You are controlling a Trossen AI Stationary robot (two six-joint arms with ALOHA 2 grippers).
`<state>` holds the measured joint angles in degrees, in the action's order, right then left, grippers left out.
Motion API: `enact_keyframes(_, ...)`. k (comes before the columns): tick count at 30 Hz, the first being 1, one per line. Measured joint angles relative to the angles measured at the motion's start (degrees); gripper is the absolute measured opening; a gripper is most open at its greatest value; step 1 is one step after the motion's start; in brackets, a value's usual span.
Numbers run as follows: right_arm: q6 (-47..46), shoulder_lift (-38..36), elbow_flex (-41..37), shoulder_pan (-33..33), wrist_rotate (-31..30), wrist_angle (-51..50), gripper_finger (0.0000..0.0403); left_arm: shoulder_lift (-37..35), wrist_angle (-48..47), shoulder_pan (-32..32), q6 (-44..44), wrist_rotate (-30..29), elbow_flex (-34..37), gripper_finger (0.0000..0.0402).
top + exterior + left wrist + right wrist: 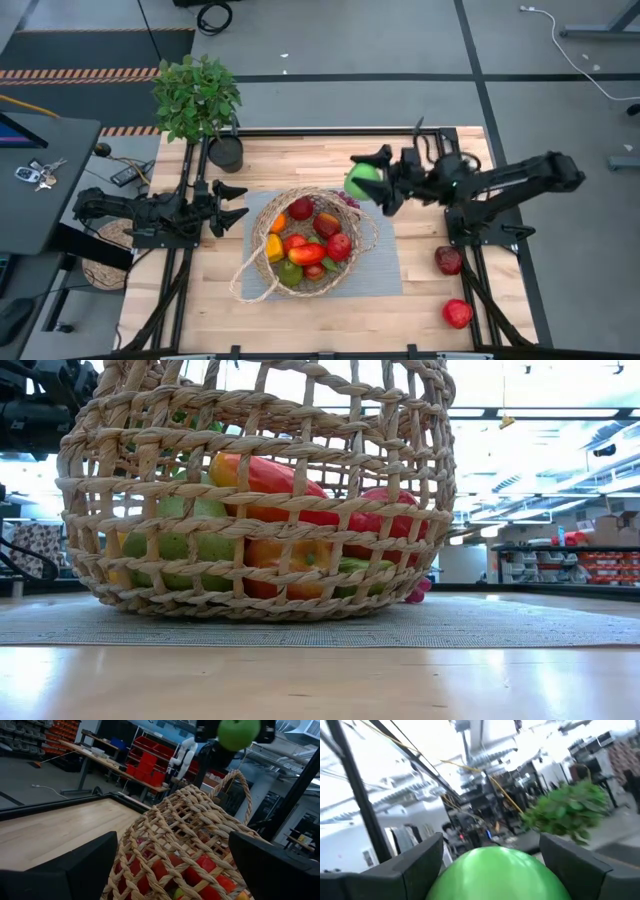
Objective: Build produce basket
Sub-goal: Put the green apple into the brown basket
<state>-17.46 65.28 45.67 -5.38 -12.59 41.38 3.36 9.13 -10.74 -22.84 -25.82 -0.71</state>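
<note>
the right gripper [372, 183] has its fingers closed around a green apple [362, 182], carried in the air just off the basket [262, 268] rim on the side toward the desk's right edge. the basket sits mid-desk on a grey mat [385, 272], already holding peppers, apples and other produce. the drop point lies inward from the apple, toward the desk's left edge and down. the left gripper [228, 207] waits beside the basket's other side, fingers spread wide and empty. two red apples [449, 260] remain near the desk's right edge, closer to the right arm.

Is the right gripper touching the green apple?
Touching. Right wrist view shows the green apple wedged between both fingers of the right gripper.
</note>
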Motion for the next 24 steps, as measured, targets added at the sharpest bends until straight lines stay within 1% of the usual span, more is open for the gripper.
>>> enact_keyframes(3,2.20,4.95,0.77,-2.70,-1.14,7.26,0.0329,0.02,0.00,0.02,-0.01,0.00,0.00,0.0389)
enact_keyframes(8,7.73,12.63,7.19,-5.86,-1.26,7.42,0.0330,0.00,0.00,0.01,-0.01,0.00,0.00,0.0389)
enact_keyframes(12,12.08,18.49,13.13,-7.75,-1.76,3.94,0.0330,0.00,0.00,0.02,-0.01,-0.02,0.00,0.0389)
enact_keyframes(16,15.50,23.01,19.55,-9.72,-5.67,-1.97,0.0330,0.00,-0.01,0.01,0.01,0.01,0.00,0.0389)
enact_keyframes(19,18.87,25.67,24.27,-11.42,-10.09,-7.33,0.0330,0.00,0.00,0.02,-0.01,0.00,0.00,0.0389)
enact_keyframes(21,21.04,26.95,27.48,-12.54,-12.44,-9.18,0.0330,0.00,-0.02,0.02,0.00,0.00,0.00,0.0389)
enact_keyframes(24,23.70,28.84,31.58,-13.99,-13.34,-10.85,0.0330,0.01,-0.02,0.01,0.01,0.00,0.00,0.0389)
